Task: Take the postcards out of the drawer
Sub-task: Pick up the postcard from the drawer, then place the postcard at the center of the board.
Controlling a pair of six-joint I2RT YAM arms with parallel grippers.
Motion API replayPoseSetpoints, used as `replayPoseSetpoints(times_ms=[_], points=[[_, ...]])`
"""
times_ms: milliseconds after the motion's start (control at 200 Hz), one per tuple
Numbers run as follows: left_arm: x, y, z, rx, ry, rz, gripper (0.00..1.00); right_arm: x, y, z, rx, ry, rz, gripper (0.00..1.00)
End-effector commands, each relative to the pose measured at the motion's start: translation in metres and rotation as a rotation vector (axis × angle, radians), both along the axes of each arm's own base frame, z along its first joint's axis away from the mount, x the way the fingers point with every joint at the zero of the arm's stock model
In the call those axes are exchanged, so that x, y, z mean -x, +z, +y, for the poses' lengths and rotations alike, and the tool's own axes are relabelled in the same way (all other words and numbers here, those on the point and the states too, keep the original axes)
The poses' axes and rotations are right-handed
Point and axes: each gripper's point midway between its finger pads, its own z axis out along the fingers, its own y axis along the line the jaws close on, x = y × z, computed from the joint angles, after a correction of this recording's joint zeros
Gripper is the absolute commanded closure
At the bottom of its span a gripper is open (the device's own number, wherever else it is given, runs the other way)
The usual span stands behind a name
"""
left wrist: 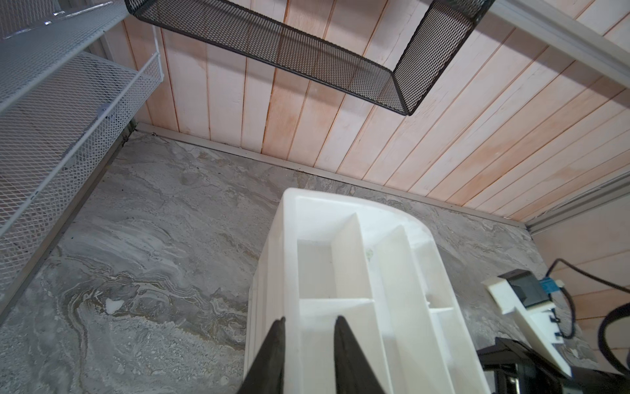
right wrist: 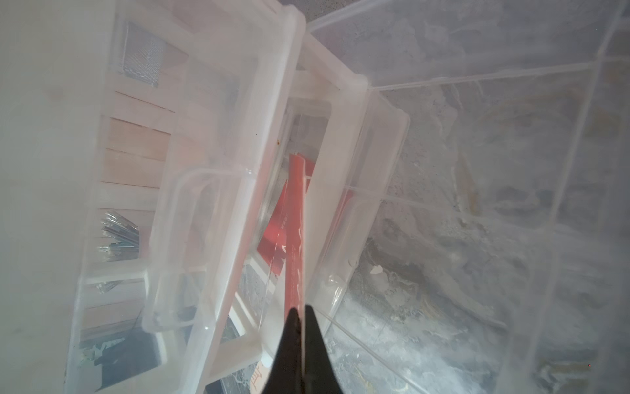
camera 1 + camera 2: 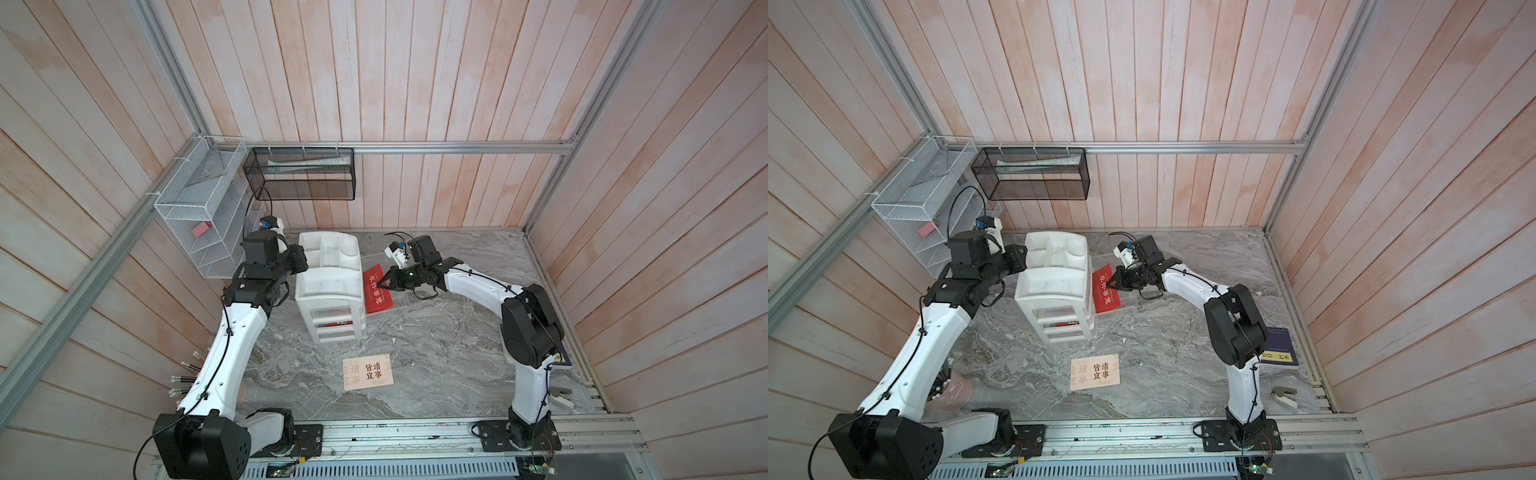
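A red postcard (image 3: pixel 377 295) (image 3: pixel 1106 291) with white characters tilts over the pulled-out clear drawer (image 3: pixel 400 309) on the right side of the white drawer unit (image 3: pixel 328 286) (image 3: pixel 1054 282). My right gripper (image 3: pixel 384 286) (image 2: pixel 301 308) is shut on this red postcard's (image 2: pixel 296 218) edge. A cream postcard (image 3: pixel 368 372) (image 3: pixel 1095 371) lies flat on the table in front of the unit. Another red postcard (image 3: pixel 337 323) shows through a lower drawer front. My left gripper (image 1: pixel 310 320) stands open at the unit's top left, its jaws in the air near the tray rim (image 1: pixel 289 273).
A white wire rack (image 3: pixel 195 208) and a black mesh basket (image 3: pixel 299 174) hang on the back-left walls. A dark navy booklet (image 3: pixel 1281 347) lies by the right arm's base, with a small clip (image 3: pixel 1285 397) near the front right. Pencils (image 3: pixel 183 380) stick out at the left.
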Motion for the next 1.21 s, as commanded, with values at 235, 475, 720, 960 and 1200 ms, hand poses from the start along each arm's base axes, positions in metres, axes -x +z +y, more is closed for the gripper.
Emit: replayPoseSetpoints(times_ms=[235, 475, 720, 960, 1200], points=[[-0.002, 0.034, -0.011, -0.045, -0.096, -0.061, 0.72, -0.022, 0.048, -0.031, -0.001, -0.067, -0.129, 0.97], [0.006, 0.045, -0.069, -0.098, -0.306, -0.086, 0.70, -0.029, 0.061, -0.056, 0.156, -0.067, -0.281, 0.98], [0.025, 0.038, -0.154, -0.234, -0.575, -0.073, 0.70, -0.019, 0.082, -0.085, 0.258, -0.049, -0.424, 1.00], [0.050, 0.033, -0.209, -0.278, -0.785, -0.089, 0.70, 0.023, 0.098, -0.101, 0.197, 0.026, -0.564, 1.00], [0.080, 0.026, -0.239, -0.293, -0.957, -0.104, 0.68, 0.067, 0.122, -0.106, 0.074, 0.118, -0.730, 1.00]])
